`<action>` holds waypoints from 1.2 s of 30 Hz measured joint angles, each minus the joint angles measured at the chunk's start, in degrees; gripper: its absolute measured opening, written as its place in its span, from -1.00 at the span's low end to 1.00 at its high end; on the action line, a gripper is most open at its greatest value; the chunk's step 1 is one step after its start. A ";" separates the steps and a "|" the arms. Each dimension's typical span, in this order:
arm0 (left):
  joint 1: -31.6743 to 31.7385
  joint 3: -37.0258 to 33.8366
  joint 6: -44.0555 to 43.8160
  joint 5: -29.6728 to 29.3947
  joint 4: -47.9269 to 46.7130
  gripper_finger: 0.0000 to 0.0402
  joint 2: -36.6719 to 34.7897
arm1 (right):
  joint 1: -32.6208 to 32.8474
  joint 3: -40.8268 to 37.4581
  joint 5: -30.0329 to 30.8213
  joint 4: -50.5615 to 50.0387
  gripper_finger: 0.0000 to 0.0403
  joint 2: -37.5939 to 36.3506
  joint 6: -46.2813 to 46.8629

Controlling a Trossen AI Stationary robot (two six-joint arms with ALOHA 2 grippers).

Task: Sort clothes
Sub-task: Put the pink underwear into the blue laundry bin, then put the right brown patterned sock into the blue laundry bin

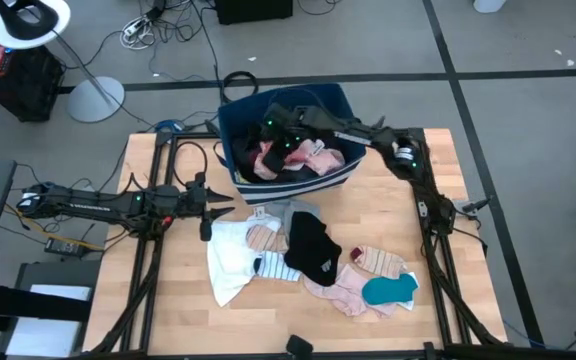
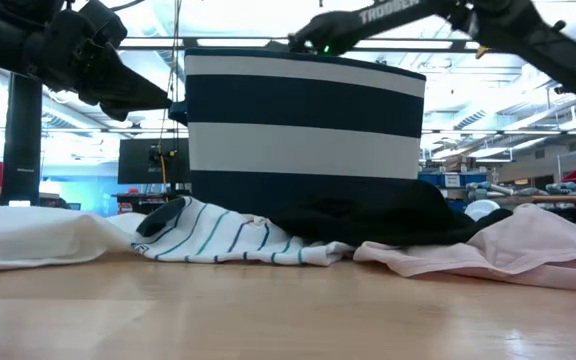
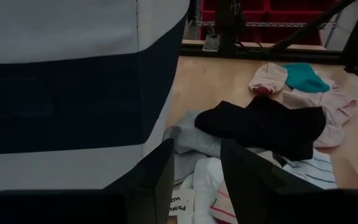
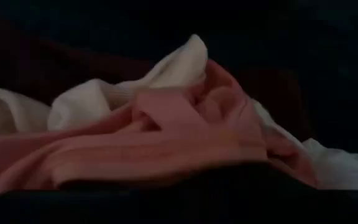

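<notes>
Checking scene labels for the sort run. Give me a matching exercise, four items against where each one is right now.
Items:
1. right claw
2. left claw
3. teal garment
4. black garment

Places:
A. on the table, mid-pile, in front of the bin
B. over the striped bin, above the pink clothes in it
C. near the table's right front corner, on pink fabric
D. left of the pile, beside the bin

Pairs: 1-B, 2-D, 3-C, 4-A

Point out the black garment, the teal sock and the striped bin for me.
black garment (image 1: 313, 250), high view, middle of the cloth.
teal sock (image 1: 389, 290), high view, its middle.
striped bin (image 2: 303, 150), low view, white band on its side wall.
</notes>
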 joint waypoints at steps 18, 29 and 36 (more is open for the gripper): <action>0.00 0.00 0.00 0.20 -0.21 -0.32 0.00 | -0.87 -0.53 -1.27 -4.50 -0.02 -17.17 -1.64; 0.01 0.00 0.00 0.20 -0.20 -0.32 0.01 | 7.98 -2.96 7.57 -7.30 -0.05 -34.90 -2.64; 0.01 0.00 0.00 0.20 -0.21 -0.32 0.01 | 19.48 -19.70 20.25 -5.90 -0.06 -46.80 2.88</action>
